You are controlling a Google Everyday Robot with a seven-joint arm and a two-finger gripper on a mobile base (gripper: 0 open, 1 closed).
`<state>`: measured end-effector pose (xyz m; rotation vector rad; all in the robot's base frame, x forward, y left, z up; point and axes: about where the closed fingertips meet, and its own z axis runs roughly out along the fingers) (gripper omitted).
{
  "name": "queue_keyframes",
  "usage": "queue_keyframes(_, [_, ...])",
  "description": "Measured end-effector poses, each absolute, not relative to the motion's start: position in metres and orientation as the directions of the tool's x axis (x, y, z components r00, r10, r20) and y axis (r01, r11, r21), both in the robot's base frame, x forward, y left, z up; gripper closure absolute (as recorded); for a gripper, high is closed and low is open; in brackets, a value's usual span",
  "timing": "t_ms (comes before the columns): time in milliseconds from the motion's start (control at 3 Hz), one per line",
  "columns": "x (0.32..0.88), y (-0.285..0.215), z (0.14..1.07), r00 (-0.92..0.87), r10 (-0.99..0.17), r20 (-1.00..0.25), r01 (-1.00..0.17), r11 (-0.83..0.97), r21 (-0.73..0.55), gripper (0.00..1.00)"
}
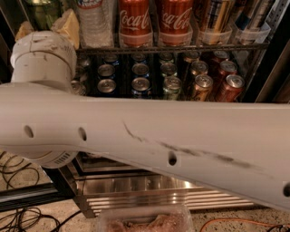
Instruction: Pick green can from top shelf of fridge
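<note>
A thick white robot arm (158, 136) crosses the whole picture in front of a drinks fridge (136, 188). At the upper left the arm ends in a round white wrist (43, 56); above it the gripper (45, 21) reaches to the left end of the top shelf (181, 47). Its two tan fingers (68, 28) stand spread apart, one on each side of the green can (43, 10); the can stands at the far left of that shelf, just beside a clear water bottle (93, 22). The gripper seems to have nothing clamped; whether its fingers touch the can cannot be told.

The step in hand looks like the last approach and the grasp. To do it well, the gripper should go in straight so the can sits centred between the fingers; the finger nearest the bottle should stay clear of it; the fingers should close on the can's body rather than its top, then lift a little before drawing back. The red Coca-Cola cans (134, 20) further along the shelf should not be touched.

Much is hidden. The upper edge cuts off the can's top and lettering, so only a dim greenish part shows; the arm covers the front of the rack of short cans (140, 84) and everything below it down to the steel base; how deep the fingers reach around the can is unclear.
</note>
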<state>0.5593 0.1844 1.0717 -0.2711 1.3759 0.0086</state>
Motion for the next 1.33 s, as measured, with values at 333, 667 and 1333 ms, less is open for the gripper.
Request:
queue_keyframes(333, [0.564,0.207,1.072,0.203,-0.141,-0.969,-0.203,0.962,-0.183,0.36])
queue_keyframes(667, [0.570,0.205,1.073,0.204,-0.136,-0.970,-0.194,0.965,-0.176,0.35])
queue_keyframes(1333, [0.590,0.198,1.068,0.188,-0.124,-0.974,-0.163,0.974,-0.155,0.36])
